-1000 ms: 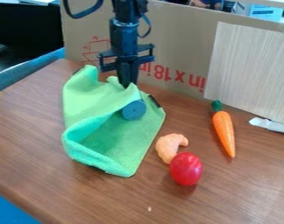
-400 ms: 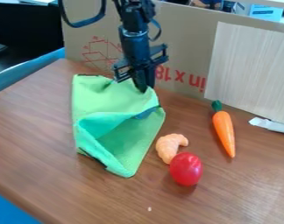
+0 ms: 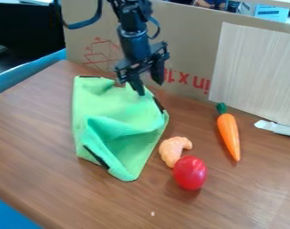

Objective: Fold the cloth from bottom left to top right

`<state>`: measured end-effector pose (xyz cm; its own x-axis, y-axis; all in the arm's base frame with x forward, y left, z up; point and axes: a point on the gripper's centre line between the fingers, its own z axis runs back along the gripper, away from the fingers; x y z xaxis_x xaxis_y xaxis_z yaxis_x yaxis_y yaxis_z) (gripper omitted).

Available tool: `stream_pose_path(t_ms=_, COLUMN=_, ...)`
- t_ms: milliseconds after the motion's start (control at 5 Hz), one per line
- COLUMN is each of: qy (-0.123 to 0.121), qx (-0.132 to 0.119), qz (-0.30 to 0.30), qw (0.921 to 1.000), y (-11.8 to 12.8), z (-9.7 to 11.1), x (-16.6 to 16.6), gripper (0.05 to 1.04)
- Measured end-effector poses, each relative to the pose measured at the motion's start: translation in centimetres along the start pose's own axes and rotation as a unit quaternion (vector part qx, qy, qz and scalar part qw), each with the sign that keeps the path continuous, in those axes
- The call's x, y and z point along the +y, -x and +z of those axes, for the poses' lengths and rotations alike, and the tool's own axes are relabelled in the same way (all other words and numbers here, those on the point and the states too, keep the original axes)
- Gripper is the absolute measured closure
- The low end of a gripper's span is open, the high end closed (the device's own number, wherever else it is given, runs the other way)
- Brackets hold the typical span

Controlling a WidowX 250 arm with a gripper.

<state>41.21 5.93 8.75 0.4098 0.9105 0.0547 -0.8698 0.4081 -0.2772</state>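
Observation:
The gripper (image 3: 148, 88) hangs over the far edge of the green cloth, its two fingers spread apart with nothing held between them. The cloth (image 3: 126, 112) lies on the left half of the table, loosely creased. A raised fold runs across its middle, and its near-left edge with a dark strip is turned up and inward. The near corner lies flat on the wood. Another dark strip shows along the right edge, just below the gripper. Whatever lies beneath the cloth is hidden.
Right of the cloth are an orange shrimp-like piece (image 3: 172, 150) and a red oval object (image 3: 189, 172), touching or nearly so. Farther right lies a carrot (image 3: 228, 135). A cardboard wall (image 3: 184, 40) and a pale panel (image 3: 255, 71) stand behind; a white object (image 3: 277, 128) lies at right.
The gripper moved right with the cloth's edge, then its fingers spread and let go. The cloth's left side shifted right, its fold sank, and the blue round thing seen earlier became covered.

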Motion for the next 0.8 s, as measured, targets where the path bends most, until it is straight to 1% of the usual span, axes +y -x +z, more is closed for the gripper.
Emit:
stream_pose_path(t_ms=200, qy=0.0, qx=0.024, qz=0.01, qw=0.9997, y=-0.8, z=0.3, x=1.1, gripper=0.09)
stream_pose_path(t_ms=400, qy=0.04, qx=0.031, qz=0.002, qw=0.9987, y=-2.4, z=4.8, x=2.2, gripper=0.081)
stream_pose_path(t_ms=600, qy=0.055, qx=0.031, qz=-0.004, qw=0.998, y=-4.2, z=7.7, x=4.6, gripper=0.084)
stream_pose_path(t_ms=800, qy=0.02, qx=-0.007, qz=-0.032, qw=0.9993, y=-4.7, z=9.5, x=7.6, gripper=0.084)
